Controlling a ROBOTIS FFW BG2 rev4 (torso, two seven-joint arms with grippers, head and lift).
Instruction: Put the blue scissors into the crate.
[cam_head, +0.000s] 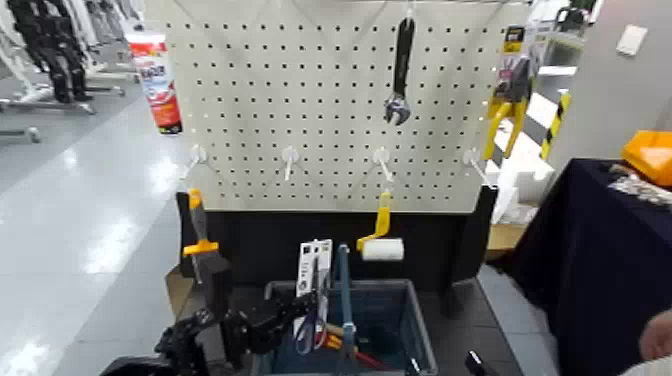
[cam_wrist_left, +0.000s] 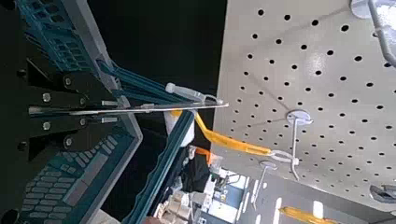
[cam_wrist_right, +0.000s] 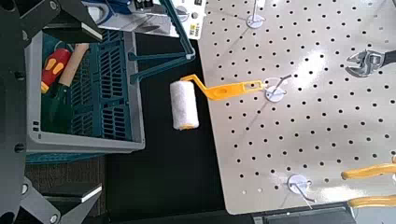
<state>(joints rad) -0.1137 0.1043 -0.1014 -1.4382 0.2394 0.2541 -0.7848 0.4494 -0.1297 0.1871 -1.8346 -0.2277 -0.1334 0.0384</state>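
Note:
The blue scissors (cam_head: 312, 300) are on a tall white card. The card stands upright at the left part of the grey-blue crate (cam_head: 420, 320), with its lower end below the crate's rim line. My left gripper (cam_head: 285, 318) is shut on the card from the left. In the left wrist view the card (cam_wrist_left: 177, 105) shows edge-on between the fingers (cam_wrist_left: 70, 93), above the crate's ribbed wall (cam_wrist_left: 56, 182). The crate's hoop handle (cam_head: 345, 290) stands just right of the card. My right gripper (cam_wrist_right: 51, 107) is open and empty, back from the crate (cam_wrist_right: 89, 103); it is low at the right in the head view (cam_head: 475, 362).
A white pegboard (cam_head: 300, 110) behind the crate holds a black wrench (cam_head: 400, 70), a yellow paint roller (cam_head: 381, 242) and a yellow-handled tool (cam_head: 198, 228). Red and yellow handled tools (cam_wrist_right: 58, 67) lie in the crate. A dark-clothed table (cam_head: 590, 260) and a person's hand (cam_head: 656, 335) are at the right.

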